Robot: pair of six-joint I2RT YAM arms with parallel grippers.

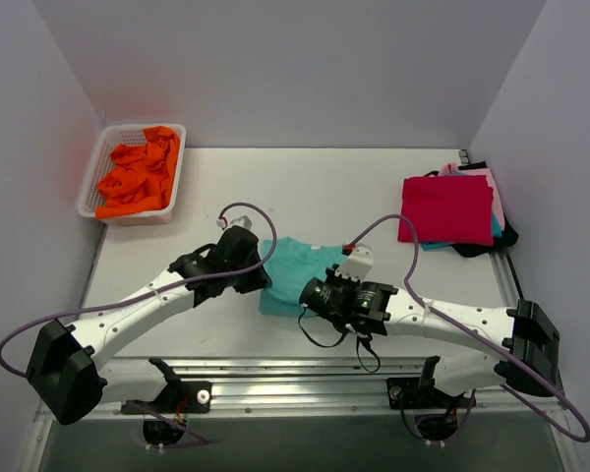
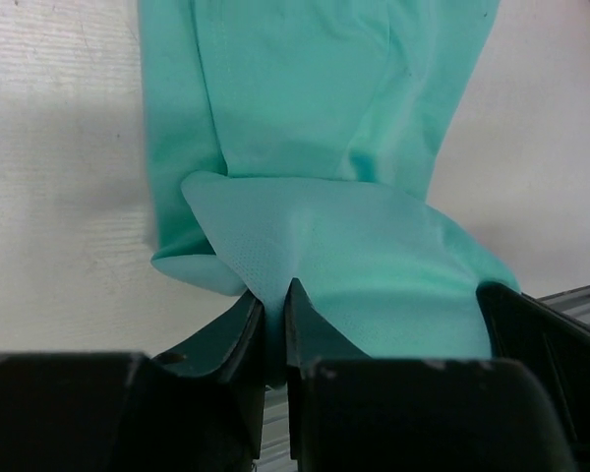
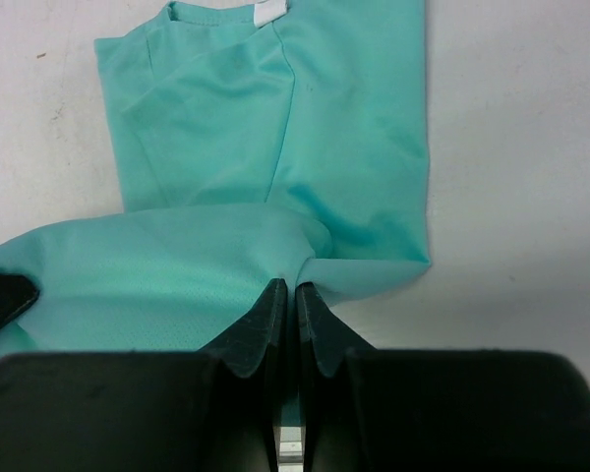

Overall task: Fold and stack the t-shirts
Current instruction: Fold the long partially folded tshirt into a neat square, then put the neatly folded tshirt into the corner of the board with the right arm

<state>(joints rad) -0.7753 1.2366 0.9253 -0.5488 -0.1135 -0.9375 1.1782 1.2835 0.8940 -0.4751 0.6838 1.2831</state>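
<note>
A teal t-shirt point(image 1: 293, 267) lies on the table in front of the arms, its near hem lifted and folded over. My left gripper point(image 1: 263, 278) is shut on the hem's left corner; in the left wrist view the gripper point(image 2: 273, 295) pinches the teal cloth point(image 2: 324, 128). My right gripper point(image 1: 312, 295) is shut on the hem's right corner; in the right wrist view the gripper point(image 3: 287, 290) pinches the cloth point(image 3: 305, 118). A stack of folded shirts with a red one on top point(image 1: 448, 208) lies at the right. Orange shirts point(image 1: 138, 175) fill a basket.
The white basket point(image 1: 91, 175) stands at the table's far left corner. The folded stack sits near the table's right edge, with pink, teal and black layers under the red one. A metal rail point(image 1: 295, 379) runs along the near edge by the arm bases.
</note>
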